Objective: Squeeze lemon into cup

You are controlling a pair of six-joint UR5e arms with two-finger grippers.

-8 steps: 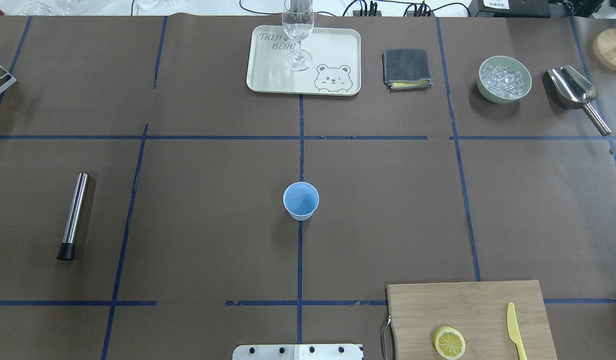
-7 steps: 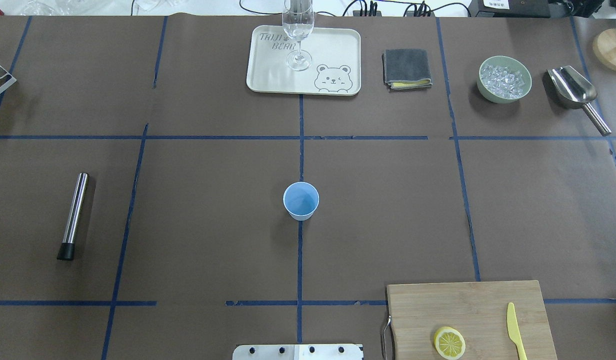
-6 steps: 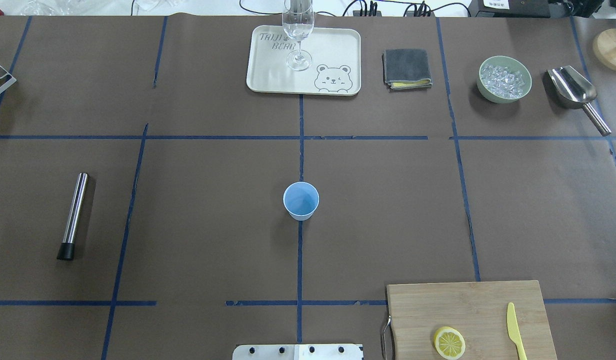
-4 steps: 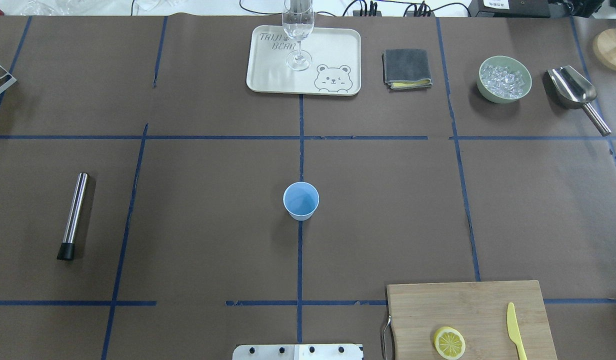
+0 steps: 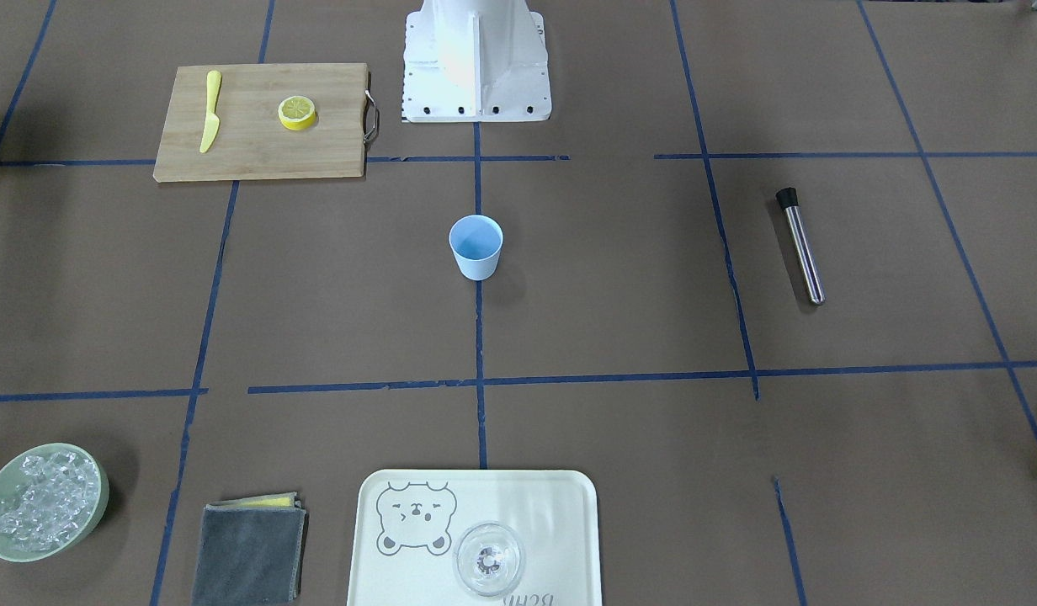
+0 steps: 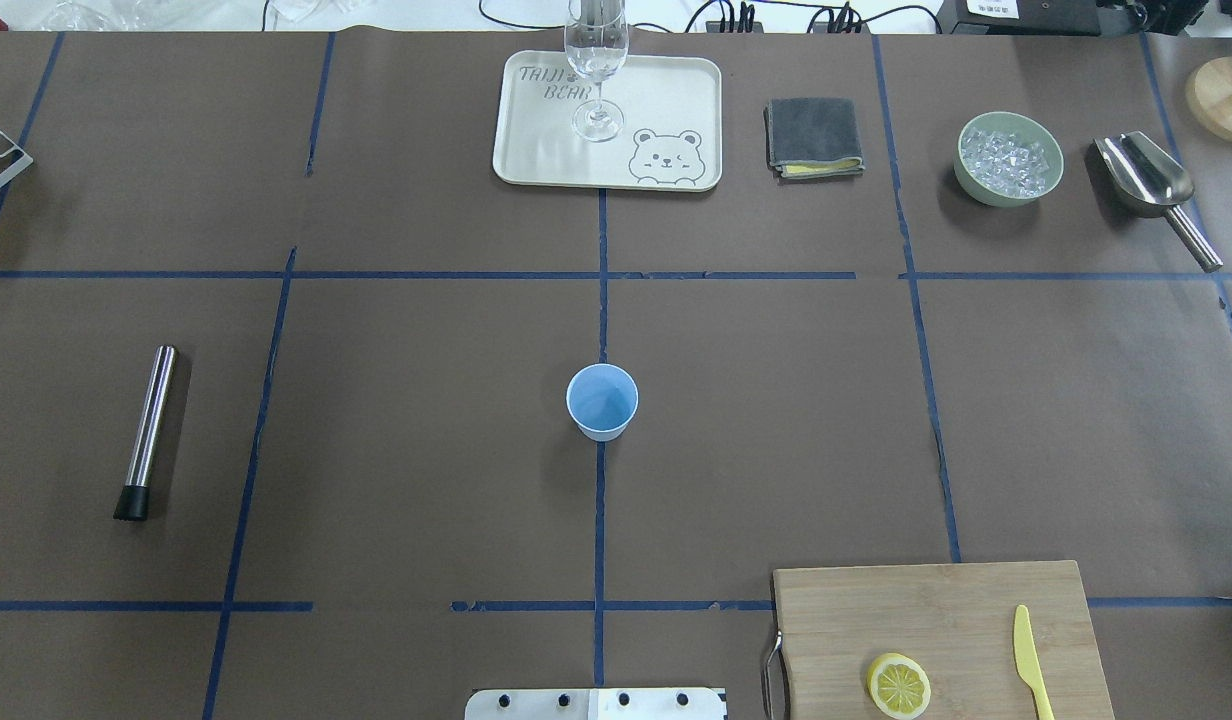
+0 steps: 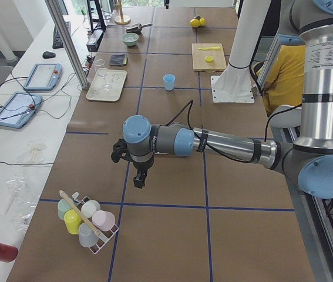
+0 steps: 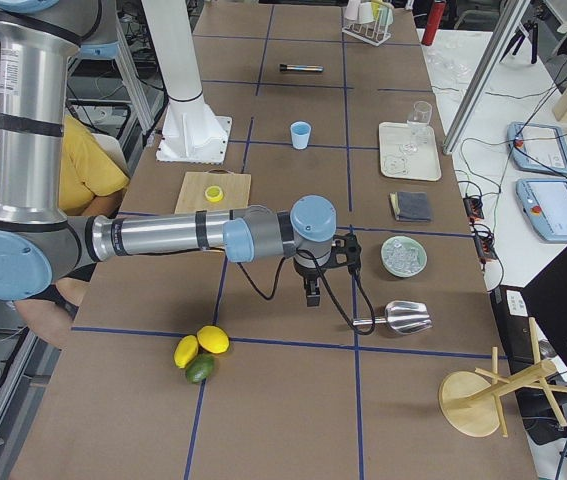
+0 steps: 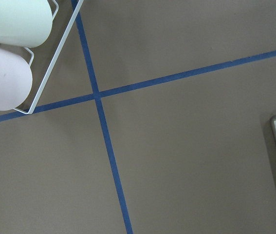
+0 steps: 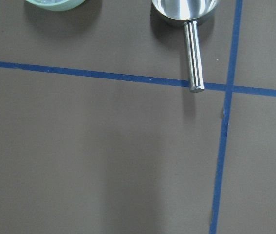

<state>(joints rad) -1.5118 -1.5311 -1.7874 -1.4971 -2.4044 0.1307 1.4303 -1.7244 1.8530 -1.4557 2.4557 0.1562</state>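
The lemon (image 6: pixel 898 686) lies flat, cut face up, on the board (image 6: pixel 926 610) at the robot's near right, with the knife (image 6: pixel 1026 660) near it. The cup (image 6: pixel 602 401) stands upright at the middle of the table (image 6: pixel 426 450), well apart from the board. Nothing is held. The right gripper (image 8: pixel 312 292) hangs over bare table near the scoop (image 8: pixel 403 317), far from the lemon. The left gripper (image 7: pixel 138 176) hangs near the rack (image 7: pixel 87 220) at the other end. Both show only in the side views, so I cannot tell whether either is spread or pressed together.

As I judge it, the lemon is a thick, rounded half, so fingers coming straight down may skate off the rind or shove it along the board toward the knife. An off-centre pinch could let it slip on the way over. The cup looks light, so a low approach could tip it, and a squeeze not centred over its mouth would drip onto the table
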